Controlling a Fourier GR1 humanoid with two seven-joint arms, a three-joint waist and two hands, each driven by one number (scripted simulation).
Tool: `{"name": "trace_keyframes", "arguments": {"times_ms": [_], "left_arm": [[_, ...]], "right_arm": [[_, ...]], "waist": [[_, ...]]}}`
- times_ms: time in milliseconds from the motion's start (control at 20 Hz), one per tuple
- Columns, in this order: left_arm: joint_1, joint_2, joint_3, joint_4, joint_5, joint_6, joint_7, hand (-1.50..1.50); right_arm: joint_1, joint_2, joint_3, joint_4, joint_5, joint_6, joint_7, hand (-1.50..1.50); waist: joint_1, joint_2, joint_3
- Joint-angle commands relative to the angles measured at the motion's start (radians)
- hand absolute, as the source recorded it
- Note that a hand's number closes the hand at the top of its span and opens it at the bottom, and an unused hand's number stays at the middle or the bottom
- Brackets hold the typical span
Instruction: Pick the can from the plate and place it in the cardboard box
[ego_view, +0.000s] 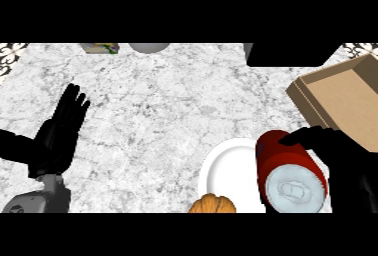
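One red metal can (284, 165) with a silver lid sits in our right hand (310, 135), fingers curled round it, above the white round plate (221, 170). We should keep it upright toward the brown cardboard box (347, 97), clearing its near wall. Our left hand (63, 125) rests open.

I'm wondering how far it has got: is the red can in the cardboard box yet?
Not yet. The red can is in the right hand above the white plate, outside the cardboard box.

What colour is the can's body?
Red, with a pale silvery top; the can shows in the head view.
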Motion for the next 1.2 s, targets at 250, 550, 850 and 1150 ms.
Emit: {"name": "trace_keyframes", "arguments": {"times_ms": [250,550,850,1150], "left_arm": [[-0.053,0.004,0.024,0.091,0.014,-0.022,-0.040,0.00],[0.053,-0.008,-0.009,-0.002,-0.008,-0.023,-0.044,0.00],[0.006,0.000,0.005,0.015,-0.005,-0.018,-0.023,0.00],[-0.027,-0.011,-0.005,0.034,-0.014,-0.008,-0.014,0.00]], "right_arm": [[-0.143,-0.079,-0.483,0.130,-0.271,0.034,-0.147,1.50],[-0.172,-0.278,-0.670,0.359,-0.265,-0.073,-0.314,1.50],[-0.174,-0.378,-0.717,0.676,-0.242,-0.239,-0.506,1.50],[-0.167,-0.480,-0.676,0.875,-0.173,-0.241,-0.595,1.50]], "waist": [[-0.004,0.002,0.000],[0.007,0.001,0.001],[0.009,0.003,0.001],[0.006,0.004,0.001]]}}
